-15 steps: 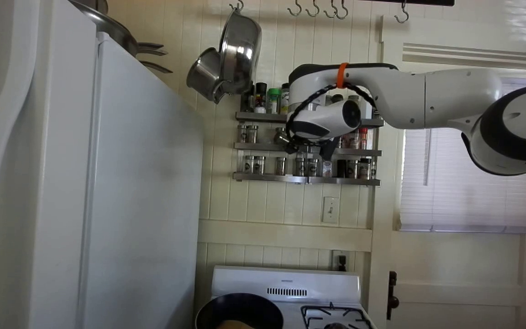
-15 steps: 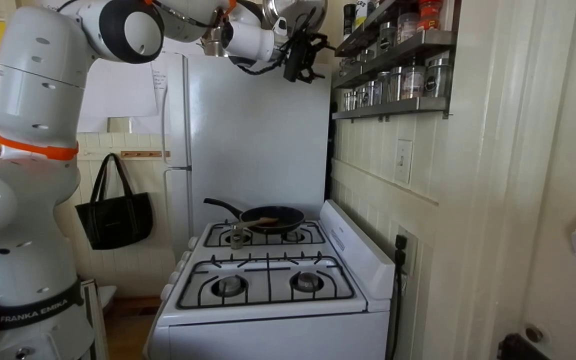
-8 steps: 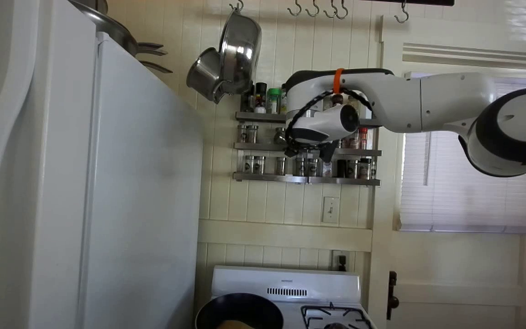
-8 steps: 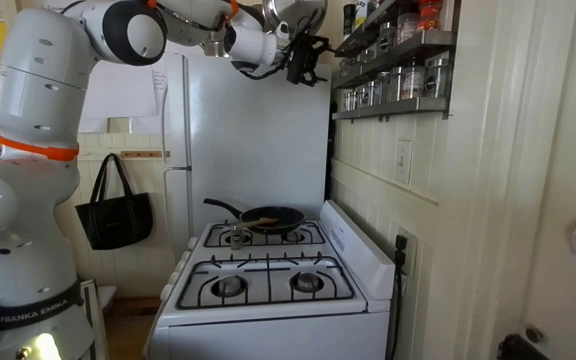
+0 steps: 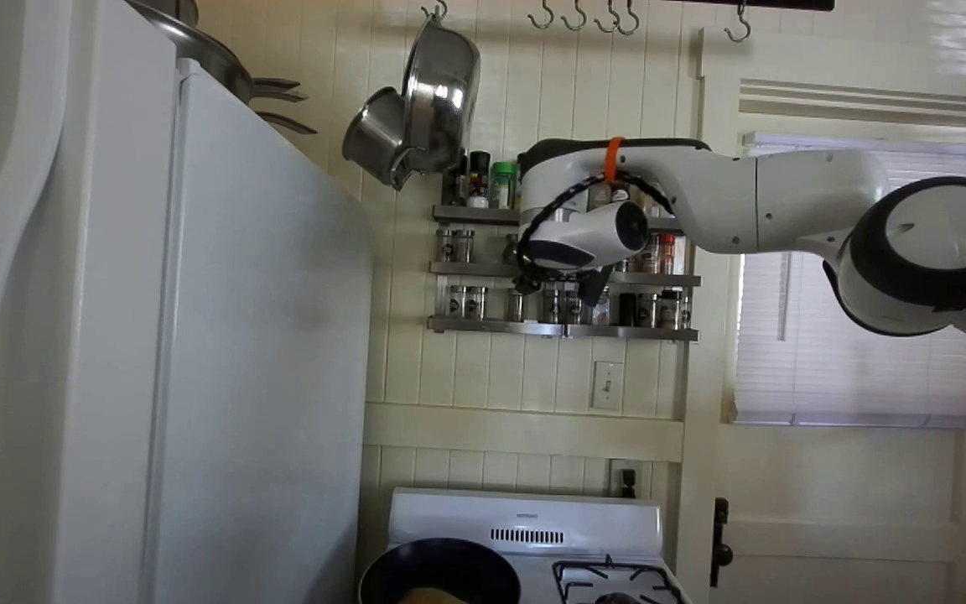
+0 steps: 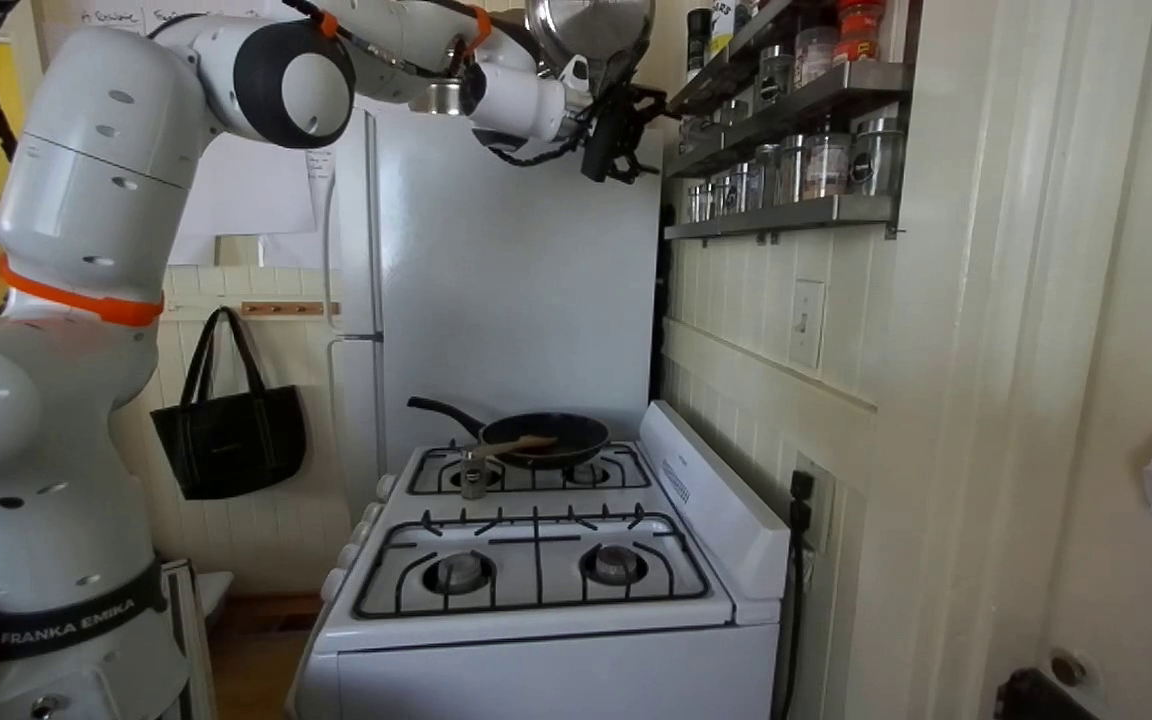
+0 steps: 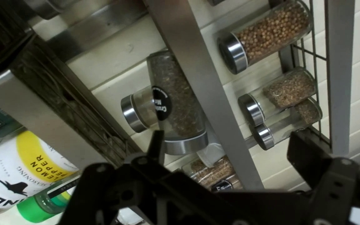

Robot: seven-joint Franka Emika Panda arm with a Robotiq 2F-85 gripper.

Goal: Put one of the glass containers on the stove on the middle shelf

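Roomily apart, end effector's [image 7: 225,135] 2 fingers [image 7: 306,159] near edge of middle shelf [image 7: 205,84]

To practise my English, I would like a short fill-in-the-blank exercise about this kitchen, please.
1. The metal shelves stand in ____ levels.
2. A small jar stands on a stove whose colour is ____.
3. The gripper is ____, not shut.
4. The yellow-and-white bottle reads "____ PEPPER".

Missing words: three; white; open; LEMON.
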